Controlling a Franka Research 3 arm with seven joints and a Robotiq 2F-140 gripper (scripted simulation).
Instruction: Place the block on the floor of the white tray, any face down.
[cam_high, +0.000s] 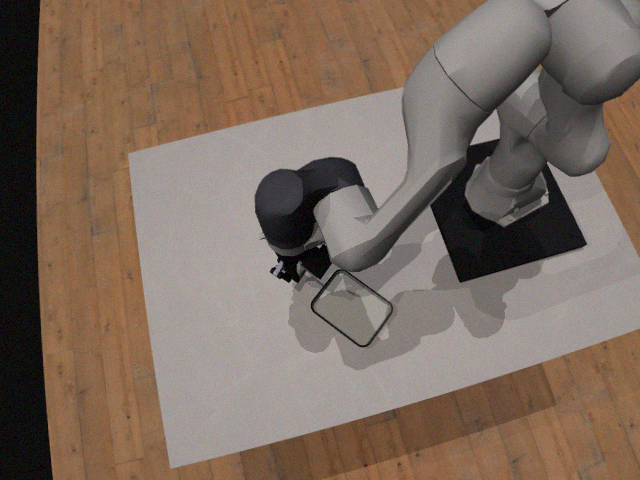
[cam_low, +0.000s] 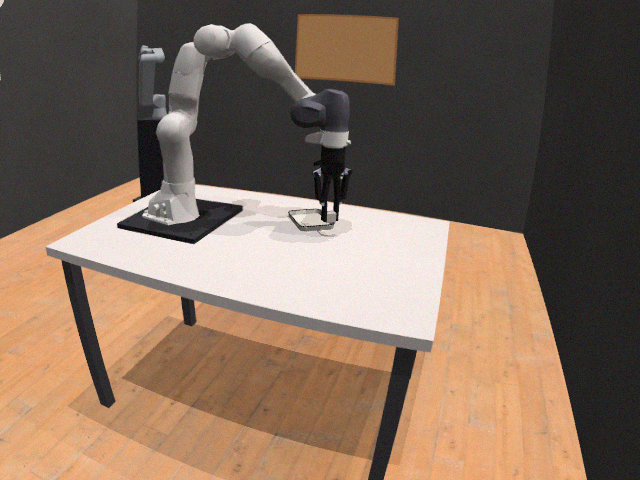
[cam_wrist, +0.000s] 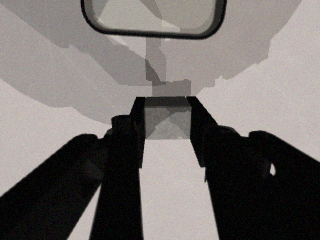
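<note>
In the wrist view my gripper is shut on a small pale grey block held between the two black fingertips. The white tray, with a dark rim, lies ahead at the top of that view, apart from the block. In the overhead view the tray sits on the white table just right of and below the wrist; the fingers are mostly hidden under the wrist. In the side view the gripper hangs upright just above the table at the right edge of the tray. The tray floor is empty.
The arm's black base plate stands at the back right of the table. The arm's links hang over the area between base and tray and cast shadows across the tray. The table edge lies well away.
</note>
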